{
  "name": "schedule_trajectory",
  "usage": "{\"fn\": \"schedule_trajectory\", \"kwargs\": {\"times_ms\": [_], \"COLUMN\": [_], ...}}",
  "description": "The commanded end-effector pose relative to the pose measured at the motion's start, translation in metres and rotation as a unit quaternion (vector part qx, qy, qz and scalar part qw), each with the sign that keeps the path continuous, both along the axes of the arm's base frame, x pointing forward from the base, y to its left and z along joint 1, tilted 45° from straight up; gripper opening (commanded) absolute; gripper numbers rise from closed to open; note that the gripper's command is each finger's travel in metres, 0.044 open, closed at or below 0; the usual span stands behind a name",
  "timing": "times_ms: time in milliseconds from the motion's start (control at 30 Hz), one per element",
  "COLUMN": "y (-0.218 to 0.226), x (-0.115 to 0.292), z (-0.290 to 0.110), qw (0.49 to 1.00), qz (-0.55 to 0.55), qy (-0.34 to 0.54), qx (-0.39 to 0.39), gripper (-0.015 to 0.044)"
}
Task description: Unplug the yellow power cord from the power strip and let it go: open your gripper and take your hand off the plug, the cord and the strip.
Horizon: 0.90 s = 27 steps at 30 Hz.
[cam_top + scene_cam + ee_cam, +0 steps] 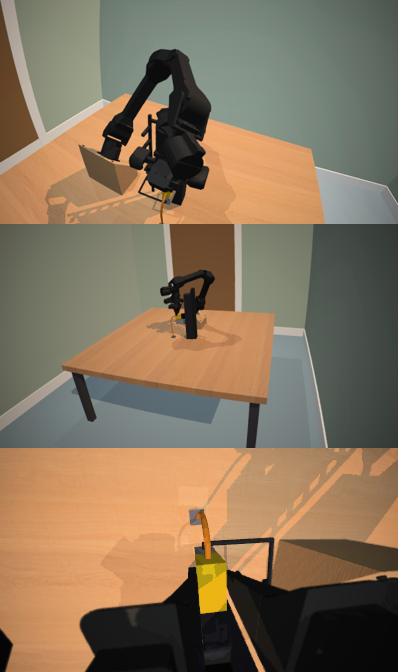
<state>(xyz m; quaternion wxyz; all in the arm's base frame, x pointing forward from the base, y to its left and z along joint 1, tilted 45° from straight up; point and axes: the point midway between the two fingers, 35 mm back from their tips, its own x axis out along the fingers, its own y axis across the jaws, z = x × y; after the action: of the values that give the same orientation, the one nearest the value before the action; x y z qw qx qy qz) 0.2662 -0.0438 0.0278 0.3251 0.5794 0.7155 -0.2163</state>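
The end effector [212, 598] has the yellow plug [212, 585] between its two open dark fingers, one on each side of the block. In the wrist view the plug's long axis lies about level, across the line of the fingers, and its far end points out over the bench [75, 523]. An orange cord [205, 535] leaves that far end, curves upward in the picture and ends at a small grey square piece [194, 517] lying on the wood.

In the top view the plug [168, 195] shows as a small yellow patch beneath the black wrist, with the cord [161, 210] hanging down from it toward the lower edge of the picture. In the exterior view the plug [178, 316] sits just above a grey part, probably the power strip [180, 321], though whether plug and strip touch cannot be told. The cord [171, 326] loops down to the bench [217, 364]. A tan box [106, 172] stands on the bench beside the arm, under its base.
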Motion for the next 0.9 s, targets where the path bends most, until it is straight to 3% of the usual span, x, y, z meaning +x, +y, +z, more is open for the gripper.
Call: {"fn": "schedule_trajectory", "kwargs": {"times_ms": [0, 867], "y": [0.0, -0.027], "x": [0.0, 0.01], "z": [0.0, -0.024], "qw": [1.0, 1.0], "qz": [0.0, -0.001], "qy": [0.0, 0.0], "qx": [0.0, -0.001], "gripper": [0.0002, 0.0]}}
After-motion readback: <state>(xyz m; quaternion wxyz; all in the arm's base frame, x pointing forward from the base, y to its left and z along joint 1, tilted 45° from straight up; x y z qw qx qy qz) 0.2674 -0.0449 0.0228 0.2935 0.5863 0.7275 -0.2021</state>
